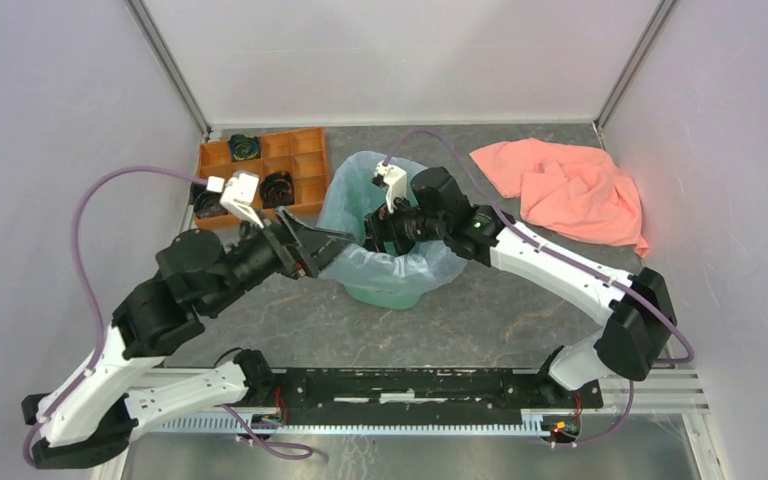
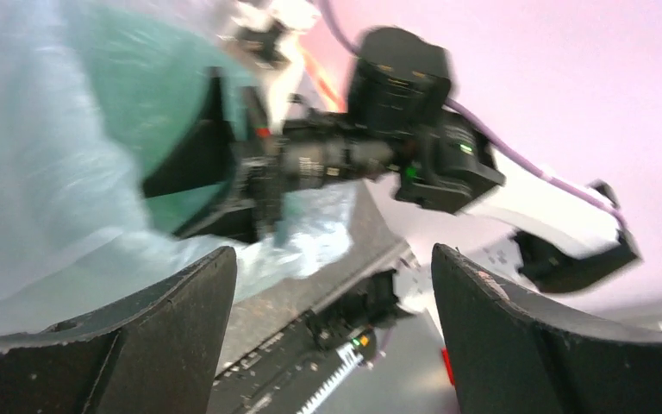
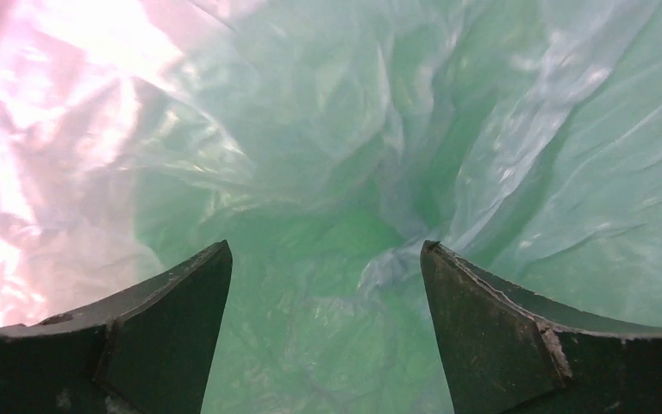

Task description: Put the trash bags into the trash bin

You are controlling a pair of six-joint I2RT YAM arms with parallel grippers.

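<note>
The thin, translucent pale-blue plastic bag [image 1: 348,200] lines the mint-green plastic bin [image 1: 390,297], its edge draped over the rim. The left pincer [image 1: 332,247] gapes wide just outside the bin's left rim (nothing between its fingers); the right pincer [image 3: 326,250] stands wide inside the bag.

**Top view:** even, diffuse light is falling from overhead. The left arm [image 1: 210,270] and right arm [image 1: 550,265] are casting only soft, faint shadows on the table [image 1: 480,320], and detail is reading sharp.

**Left wrist view:** motion blur is smearing the trash bag [image 2: 43,172] and the right arm, and the pale background is washing out.

**Right wrist view:** glare is bleaching the bag's upper-left folds to pink-white. The fingers [image 3: 138,345] are showing as dark shapes.
</note>
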